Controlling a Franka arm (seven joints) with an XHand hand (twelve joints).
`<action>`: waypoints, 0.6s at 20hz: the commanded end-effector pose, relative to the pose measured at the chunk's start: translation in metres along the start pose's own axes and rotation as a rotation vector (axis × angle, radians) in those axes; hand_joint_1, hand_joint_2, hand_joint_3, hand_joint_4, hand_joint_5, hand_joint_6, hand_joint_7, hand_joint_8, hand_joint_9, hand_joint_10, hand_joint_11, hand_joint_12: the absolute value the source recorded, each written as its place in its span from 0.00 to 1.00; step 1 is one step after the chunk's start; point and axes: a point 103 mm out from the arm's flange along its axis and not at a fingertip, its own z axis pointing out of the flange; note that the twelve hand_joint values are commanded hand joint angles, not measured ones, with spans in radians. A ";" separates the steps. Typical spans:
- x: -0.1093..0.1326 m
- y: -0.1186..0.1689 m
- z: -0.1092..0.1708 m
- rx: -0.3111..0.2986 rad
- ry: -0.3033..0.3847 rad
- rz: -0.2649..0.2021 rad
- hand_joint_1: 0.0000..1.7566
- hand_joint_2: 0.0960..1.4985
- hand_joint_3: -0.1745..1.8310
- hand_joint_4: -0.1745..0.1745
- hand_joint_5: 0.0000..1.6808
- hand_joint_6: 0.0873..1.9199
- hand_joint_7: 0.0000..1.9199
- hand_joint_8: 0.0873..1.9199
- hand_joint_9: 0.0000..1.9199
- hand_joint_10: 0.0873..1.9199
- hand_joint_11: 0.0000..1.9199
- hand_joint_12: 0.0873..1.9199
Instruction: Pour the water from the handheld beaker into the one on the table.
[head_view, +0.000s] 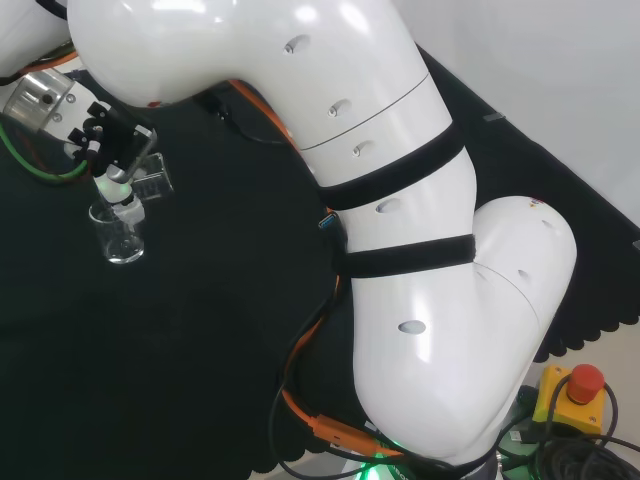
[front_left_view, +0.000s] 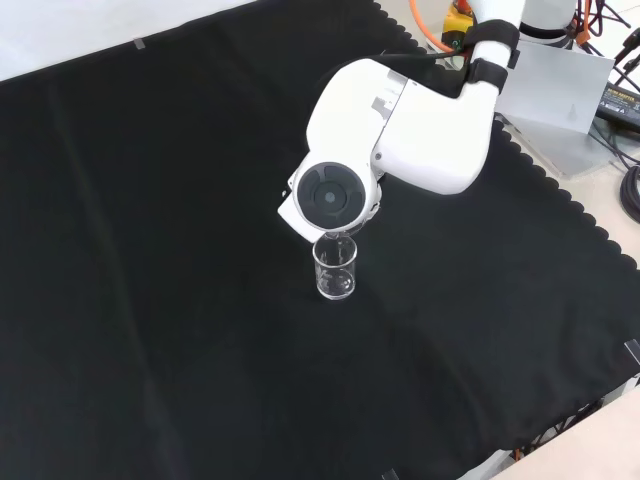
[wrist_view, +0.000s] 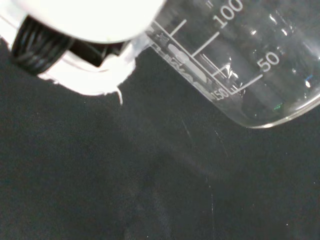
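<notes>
Hand (head_view: 112, 150) sits at the upper left of the head view, above the black-clothed worktop (front_left_view: 150, 300); its fingers (head_view: 128, 148) are curled round a clear beaker (head_view: 150, 178), which lies tipped well over toward the horizontal; in the wrist view the same held beaker (wrist_view: 240, 60) appears close, its printed scale slanted and its base rim toward the cloth. Whether water remains in it cannot be told.

Receiving beaker (head_view: 118, 235) stands upright on the cloth just below the hand in the head view; in the front view it (front_left_view: 335, 268) stands just under the arm's round grey cap (front_left_view: 330, 196). Its contents cannot be told either.

Assessment of handling: both vessels appear thin clear glass or plastic; light, rigid, smooth-walled, and likely brittle if knocked together or dropped; a wet wall would be slippery. The held beaker is best gripped round its mid-wall, clear of the lip, so the spout stays free. The standing beaker is unrestrained and light; a touch from the lip or fingers could tip or slide it; the pouring lip should stay over its mouth without contact.
</notes>
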 end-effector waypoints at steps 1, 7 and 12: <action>-0.001 -0.001 0.001 -0.001 0.008 -0.005 0.67 0.36 0.41 0.74 0.86 0.14 0.92 0.00 0.84 0.00 0.71 0.36; -0.001 -0.002 0.000 -0.009 0.015 -0.009 0.67 0.36 0.41 0.75 0.86 0.14 0.92 0.00 0.84 0.00 0.71 0.36; -0.003 -0.007 -0.002 -0.025 0.025 -0.019 0.67 0.36 0.41 0.76 0.86 0.14 0.92 0.00 0.84 0.00 0.71 0.36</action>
